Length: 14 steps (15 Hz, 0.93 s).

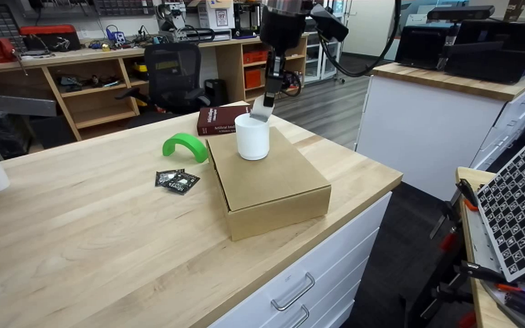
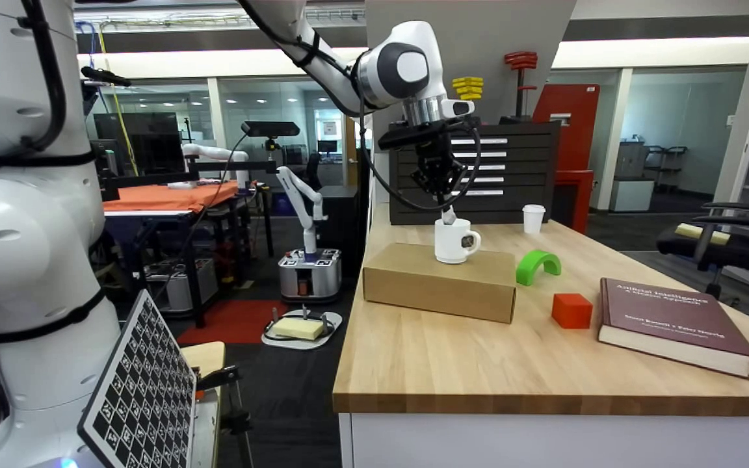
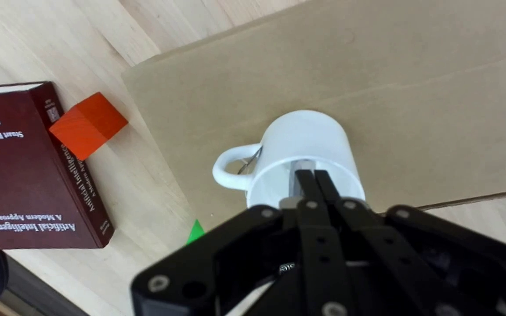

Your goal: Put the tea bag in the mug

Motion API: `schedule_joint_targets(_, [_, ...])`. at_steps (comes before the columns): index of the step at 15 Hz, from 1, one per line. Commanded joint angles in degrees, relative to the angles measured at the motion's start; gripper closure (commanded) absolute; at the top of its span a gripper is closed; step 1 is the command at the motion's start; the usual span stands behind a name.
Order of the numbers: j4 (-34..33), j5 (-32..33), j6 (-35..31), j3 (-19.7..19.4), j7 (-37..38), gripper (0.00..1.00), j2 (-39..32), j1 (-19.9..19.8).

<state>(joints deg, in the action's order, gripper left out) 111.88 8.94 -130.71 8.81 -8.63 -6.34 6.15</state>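
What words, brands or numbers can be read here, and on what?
"Artificial Intelligence": cover and spine of the maroon book
"A Modern Approach": the same cover
"Stuart Russell": the same cover, upside down in the wrist view
Too small or blurred: print on the black packets, the mark on the mug, another name on the book, labels elsewhere.

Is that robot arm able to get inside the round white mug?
Probably yes: the round white mug is open on top, and the black gripper above it holds the pale tea bag.
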Motion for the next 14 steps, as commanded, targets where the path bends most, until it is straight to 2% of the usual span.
schedule_joint_targets(1, [-0.2, -0.8, 3.6, -0.3, -1.3, 0.97, 0.2, 0.6])
schedule_joint_targets(3, [-0.3, -0.1, 4.3, -0.3, -0.6, 0.98, -0.2, 0.7])
schedule_joint_targets(4, [-0.3, 0.9, 4.3, -0.4, 0.1, 0.73, -0.5, 0.9])
schedule_joint_targets(5, [-0.2, 1.0, 4.4, -0.4, 0.1, 0.72, -0.6, 0.9])
schedule_joint_targets(14, [-2.4, -0.2, 3.9, -1.3, 1.8, 0.16, -1.7, 0.1])
